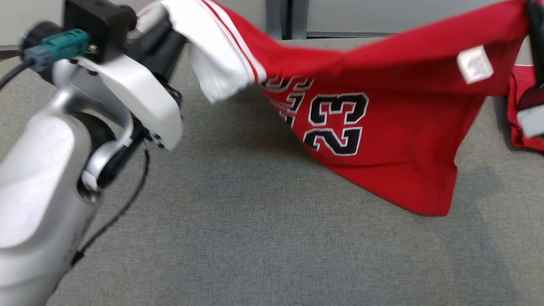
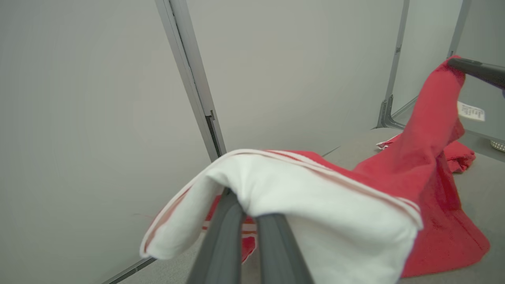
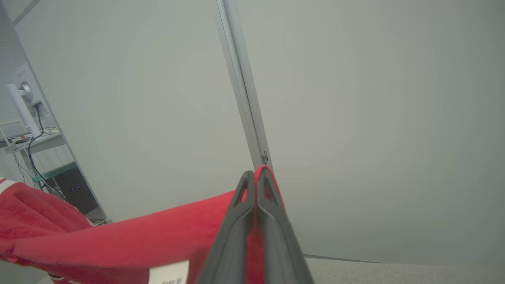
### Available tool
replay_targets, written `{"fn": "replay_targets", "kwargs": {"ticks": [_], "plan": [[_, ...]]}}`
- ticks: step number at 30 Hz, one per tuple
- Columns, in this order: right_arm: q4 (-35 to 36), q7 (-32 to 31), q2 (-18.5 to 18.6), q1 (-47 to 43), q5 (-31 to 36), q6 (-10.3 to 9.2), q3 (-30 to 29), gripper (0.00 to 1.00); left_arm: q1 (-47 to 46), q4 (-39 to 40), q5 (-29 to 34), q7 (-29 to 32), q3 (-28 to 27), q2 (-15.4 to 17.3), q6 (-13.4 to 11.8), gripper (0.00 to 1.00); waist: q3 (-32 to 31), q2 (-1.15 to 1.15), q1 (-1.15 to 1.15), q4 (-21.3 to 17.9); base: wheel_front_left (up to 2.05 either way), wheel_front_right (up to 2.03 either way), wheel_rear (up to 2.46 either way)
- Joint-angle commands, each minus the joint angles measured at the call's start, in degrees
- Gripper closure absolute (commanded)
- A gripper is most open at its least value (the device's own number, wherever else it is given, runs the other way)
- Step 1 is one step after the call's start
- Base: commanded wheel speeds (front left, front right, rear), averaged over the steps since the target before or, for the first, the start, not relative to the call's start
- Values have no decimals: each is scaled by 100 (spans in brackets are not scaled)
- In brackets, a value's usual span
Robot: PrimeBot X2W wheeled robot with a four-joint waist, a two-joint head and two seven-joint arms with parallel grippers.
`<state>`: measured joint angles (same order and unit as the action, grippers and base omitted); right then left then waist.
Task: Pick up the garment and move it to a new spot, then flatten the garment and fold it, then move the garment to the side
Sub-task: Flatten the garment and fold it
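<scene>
The garment (image 1: 382, 127) is a red jersey with a black "23" and a white sleeve (image 1: 216, 55). It hangs stretched between my two grippers, and its lower hem is clear of the table. At the upper left my left gripper (image 1: 168, 19) is shut on the white sleeve (image 2: 315, 209), which drapes over and hides the fingertips of the left gripper (image 2: 246, 205). My right gripper (image 1: 534, 17) is shut on a red edge at the upper right. In the right wrist view the right gripper (image 3: 255, 185) pinches red cloth (image 3: 138, 236) between closed fingers. A white label (image 1: 475, 63) hangs near that corner.
The grey fabric-covered table (image 1: 238, 221) runs forward and left of the jersey. More red cloth (image 1: 520, 114) lies on it at the far right; I cannot tell whether it belongs to the same garment. Grey wall panels and a metal post (image 2: 193, 86) stand behind. My left forearm (image 1: 46, 182) takes up the lower left.
</scene>
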<state>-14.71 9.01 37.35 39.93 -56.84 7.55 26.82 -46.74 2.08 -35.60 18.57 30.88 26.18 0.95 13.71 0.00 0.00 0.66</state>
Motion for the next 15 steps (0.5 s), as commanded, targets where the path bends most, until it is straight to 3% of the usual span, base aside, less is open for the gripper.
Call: {"fn": "replay_targets", "kwargs": {"ticks": [1,5,9,10,11,12,15], "plan": [[56,-157,93,-273,-139,-14,96,100,231,-16,-110,85,59,21,42,100,12,0,0,15,0,0,0],[296,-635,440,-1010,-541,-13,371,100,754,-5,-333,172,119,158,26,100,152,0,0,65,0,0,0],[214,-631,470,-1562,-827,-13,403,100,1117,-171,-393,-34,145,161,33,100,320,0,0,119,0,0,0],[116,-573,408,-1636,-885,-13,368,87,1146,-225,-388,-95,150,141,52,100,353,0,0,127,0,0,0],[9,-511,337,-1706,-930,-13,339,21,1152,-286,-389,-173,147,108,58,100,386,0,0,140,0,0,0],[-91,-467,283,-1770,-960,-13,314,0,1131,-357,-371,-241,155,66,70,100,415,0,0,162,0,0,0],[-35,-370,299,-1948,-987,-12,372,0,991,-589,-268,-459,155,-30,79,100,502,0,0,216,0,0,0]]}}
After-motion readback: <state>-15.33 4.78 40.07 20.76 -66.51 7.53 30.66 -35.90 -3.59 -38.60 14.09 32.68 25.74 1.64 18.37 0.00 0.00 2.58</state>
